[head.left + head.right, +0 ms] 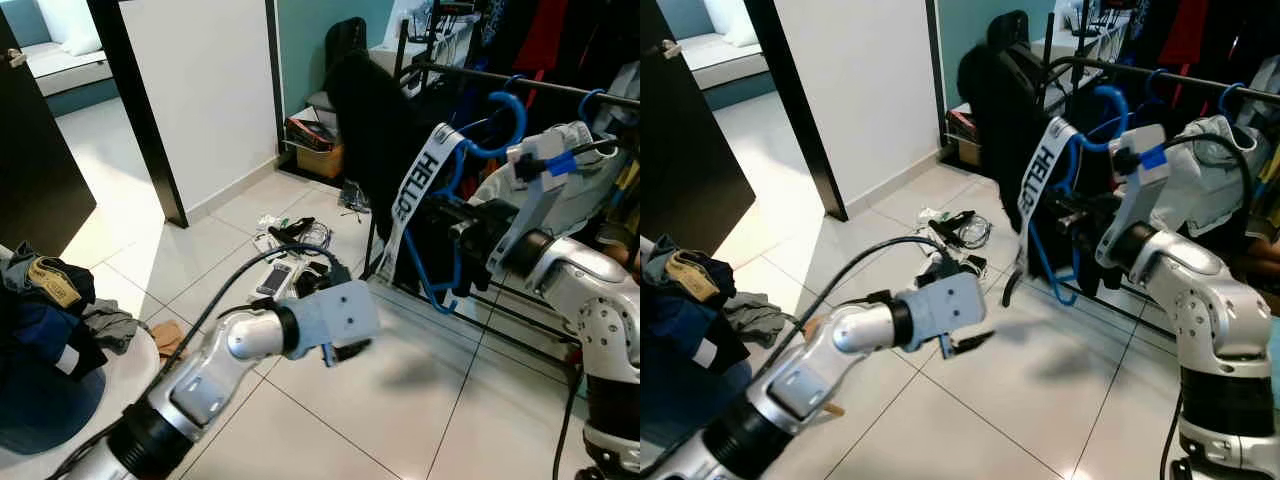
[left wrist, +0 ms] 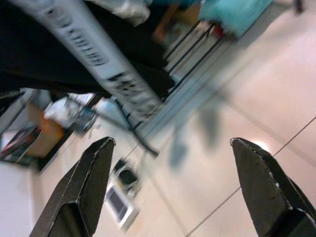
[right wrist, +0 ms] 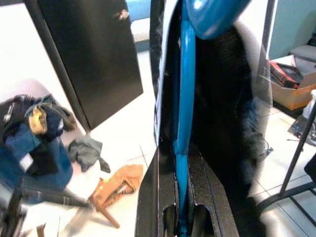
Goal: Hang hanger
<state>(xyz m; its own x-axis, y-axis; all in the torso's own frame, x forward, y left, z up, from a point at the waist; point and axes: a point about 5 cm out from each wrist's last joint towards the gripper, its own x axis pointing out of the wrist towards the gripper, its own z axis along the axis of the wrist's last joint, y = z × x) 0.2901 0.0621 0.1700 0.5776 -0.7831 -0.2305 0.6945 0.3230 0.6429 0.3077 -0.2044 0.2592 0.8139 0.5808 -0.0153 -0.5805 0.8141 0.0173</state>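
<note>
Tiled bedroom, blue hanger [image 1: 462, 215] clamped in right claw [image 1: 462, 232]

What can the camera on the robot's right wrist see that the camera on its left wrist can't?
The right wrist view looks along the right gripper, whose black fingers are shut on the blue hanger. Behind it are a pile of clothes, an orange cloth on the floor and a dark door.

The left wrist view looks along the left gripper, open with nothing between its fingers, toward a white strap with black letters and small clutter on the floor.

Both show pale floor tiles and dark garments.
</note>
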